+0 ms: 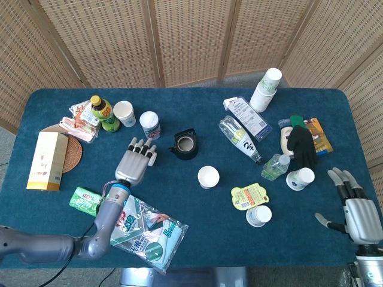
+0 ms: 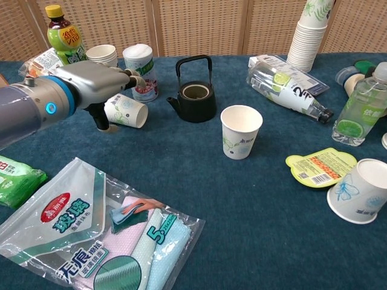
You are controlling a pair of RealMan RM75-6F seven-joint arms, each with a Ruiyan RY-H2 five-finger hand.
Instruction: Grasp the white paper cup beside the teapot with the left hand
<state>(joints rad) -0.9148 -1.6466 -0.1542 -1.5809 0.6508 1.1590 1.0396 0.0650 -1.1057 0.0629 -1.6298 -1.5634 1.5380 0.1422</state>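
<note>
White paper cup [image 2: 127, 110] mostly hidden under left hand [image 1: 135, 164] in head view, lying on its side left of teapot [image 2: 194, 92], mouth toward teapot, left hand open above it, open table [image 2: 242, 199] nearer, right hand [image 1: 354, 207] splayed and empty at near right table edge.

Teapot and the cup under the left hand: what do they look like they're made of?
The teapot looks like cast iron or dark ceramic: matte black, thick-walled, with a rigid hoop handle. The cup looks like thin paper: matte white with a pale floral print and a rolled rim, lying on its side under the left hand.
</note>
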